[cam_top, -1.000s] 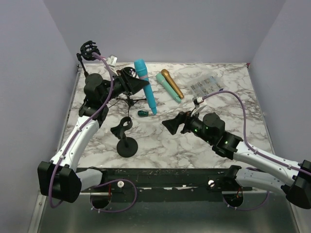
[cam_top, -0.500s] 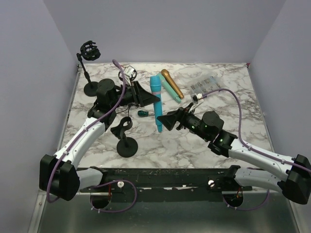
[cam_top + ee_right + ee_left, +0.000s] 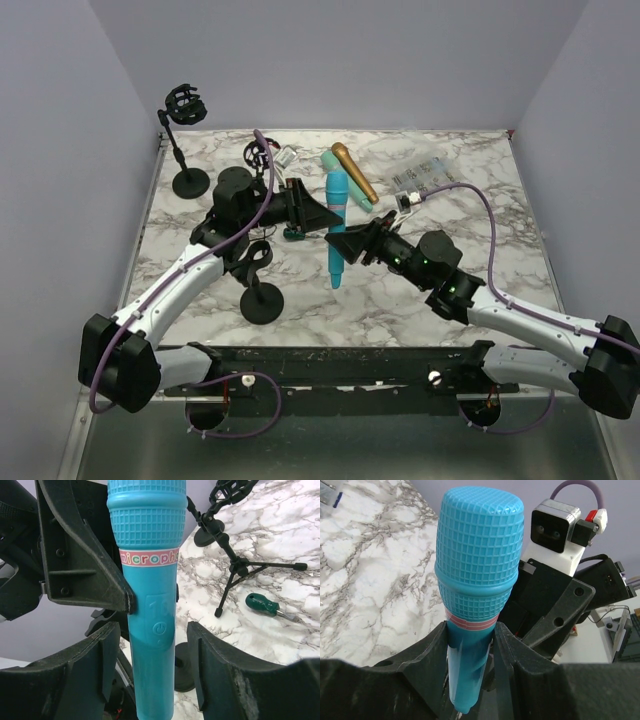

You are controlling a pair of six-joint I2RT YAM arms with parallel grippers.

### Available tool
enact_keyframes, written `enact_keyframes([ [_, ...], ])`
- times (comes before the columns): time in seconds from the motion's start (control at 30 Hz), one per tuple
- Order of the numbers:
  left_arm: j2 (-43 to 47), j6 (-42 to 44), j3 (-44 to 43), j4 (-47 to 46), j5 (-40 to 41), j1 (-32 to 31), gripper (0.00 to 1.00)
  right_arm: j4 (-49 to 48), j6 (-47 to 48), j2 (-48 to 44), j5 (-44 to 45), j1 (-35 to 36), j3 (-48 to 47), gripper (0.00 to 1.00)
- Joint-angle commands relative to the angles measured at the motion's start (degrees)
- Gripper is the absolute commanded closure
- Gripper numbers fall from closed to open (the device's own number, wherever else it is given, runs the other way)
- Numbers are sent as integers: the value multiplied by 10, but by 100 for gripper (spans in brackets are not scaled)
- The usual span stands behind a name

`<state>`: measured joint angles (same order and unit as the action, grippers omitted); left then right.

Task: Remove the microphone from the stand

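Observation:
The blue microphone [image 3: 336,225] hangs above the table's middle, head toward the back, free of any stand. My left gripper [image 3: 322,213] is shut on it just below the pink band [image 3: 470,625]. From the right, my right gripper [image 3: 345,240] straddles the handle [image 3: 150,630] near the power button. Its fingers [image 3: 210,660] stand open, with a gap on each side. Left of the microphone and a little nearer stands an empty round-base clip stand [image 3: 258,295]. A small tripod stand [image 3: 235,567] is behind the grippers.
A green-handled screwdriver [image 3: 293,235] lies beside the left gripper. A gold microphone [image 3: 355,172] and a mint one [image 3: 330,160] lie at the back. A clear packet [image 3: 425,175] is at back right. A tall shock-mount stand [image 3: 187,140] stands at back left.
My left arm has carried the blue microphone rightward and nearer. My right gripper has moved left around the handle, and its jaws have narrowed.

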<state>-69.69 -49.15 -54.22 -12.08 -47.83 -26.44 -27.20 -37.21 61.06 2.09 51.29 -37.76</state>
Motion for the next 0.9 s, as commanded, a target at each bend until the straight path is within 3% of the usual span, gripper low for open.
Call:
enact_keyframes([
  [0.0,-15,4,-10,0,-23,-13,100,-42,-7,-8,23,-1,22,42],
  [0.23,-18,8,-11,5,-21,-16,100,-38,-5,-10,43,-1,30,62],
  [0.37,-25,10,-15,17,-15,-19,99,-20,4,-11,53,-1,26,78],
  [0.57,-33,26,-34,63,-9,-20,52,-1,22,-5,65,-1,23,98],
  [0.7,-22,49,-45,94,1,-20,29,7,29,4,75,-1,18,99],
  [0.8,-7,108,-76,177,45,-18,7,14,33,8,85,-1,16,99],
  [0.87,9,147,-93,222,89,-19,1,24,36,14,97,-1,14,99],
])
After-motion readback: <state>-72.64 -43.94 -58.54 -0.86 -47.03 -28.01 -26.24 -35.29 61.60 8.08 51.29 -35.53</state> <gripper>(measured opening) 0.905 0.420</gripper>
